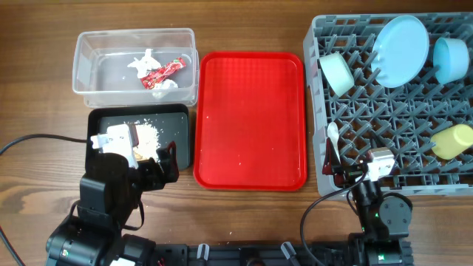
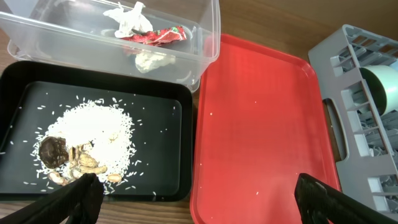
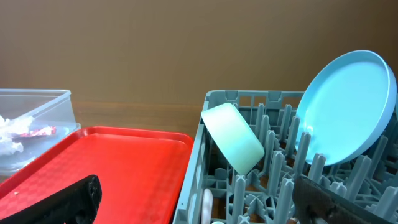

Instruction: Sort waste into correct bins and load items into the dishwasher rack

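The clear tub (image 1: 83,68) holds the red snack wrapper (image 1: 164,72) and white tissue (image 1: 144,60); both show in the left wrist view (image 2: 155,36). The black tray (image 1: 177,125) holds white rice and brown scraps (image 2: 93,140). The grey rack (image 1: 384,103) holds the blue plate (image 1: 400,50), pale green bowl (image 1: 337,72), blue bowl (image 1: 451,59), yellow cup (image 1: 452,140) and a white spoon (image 1: 332,140). My left gripper (image 2: 196,202) is open and empty over the black tray's near edge. My right gripper (image 3: 193,202) is open and empty at the rack's near left corner.
The red serving tray (image 1: 250,118) lies between the black tray and the rack, bare but for a few crumbs. A black cable (image 1: 29,140) runs along the table at the left. The fork is not visible.
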You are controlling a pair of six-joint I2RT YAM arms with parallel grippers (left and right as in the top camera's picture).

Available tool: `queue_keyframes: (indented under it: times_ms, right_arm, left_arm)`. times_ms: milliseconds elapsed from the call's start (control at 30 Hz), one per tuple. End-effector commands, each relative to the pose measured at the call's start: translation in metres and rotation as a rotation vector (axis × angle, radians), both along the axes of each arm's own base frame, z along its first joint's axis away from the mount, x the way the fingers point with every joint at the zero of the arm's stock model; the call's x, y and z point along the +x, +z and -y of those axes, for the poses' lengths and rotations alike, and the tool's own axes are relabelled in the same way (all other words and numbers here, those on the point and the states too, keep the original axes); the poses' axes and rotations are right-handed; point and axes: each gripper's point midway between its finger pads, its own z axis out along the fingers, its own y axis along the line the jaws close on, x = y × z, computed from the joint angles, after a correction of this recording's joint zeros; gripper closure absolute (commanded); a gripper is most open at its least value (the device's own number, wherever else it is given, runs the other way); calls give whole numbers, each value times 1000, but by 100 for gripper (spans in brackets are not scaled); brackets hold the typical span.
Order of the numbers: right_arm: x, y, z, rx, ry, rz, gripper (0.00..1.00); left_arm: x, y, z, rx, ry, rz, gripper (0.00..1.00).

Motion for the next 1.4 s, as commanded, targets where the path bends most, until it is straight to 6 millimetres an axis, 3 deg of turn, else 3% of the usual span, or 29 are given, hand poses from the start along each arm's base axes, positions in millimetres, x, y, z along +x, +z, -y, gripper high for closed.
queue_keyframes:
  times_ms: [0, 300, 467, 667, 800, 1367]
  right_arm:
    - [0, 3, 4, 3, -23, 14, 0]
    - [0, 3, 4, 3, -23, 14, 0]
    - [0, 3, 4, 3, -23, 14, 0]
    - [0, 3, 4, 3, -23, 14, 0]
    - [0, 3, 4, 3, -23, 14, 0]
    - [0, 3, 4, 3, -23, 14, 0]
  left_arm:
    - [-1, -5, -19, -6, 84, -2, 0]
    - [8, -36, -46, -30, 186, 201, 0]
    - [18, -51, -47, -53, 190, 386, 0]
    - [28, -48, -40, 15, 108, 648, 0]
    - [29, -72, -33, 41, 55, 590, 0]
    - [29, -71, -32, 40, 53, 592, 0]
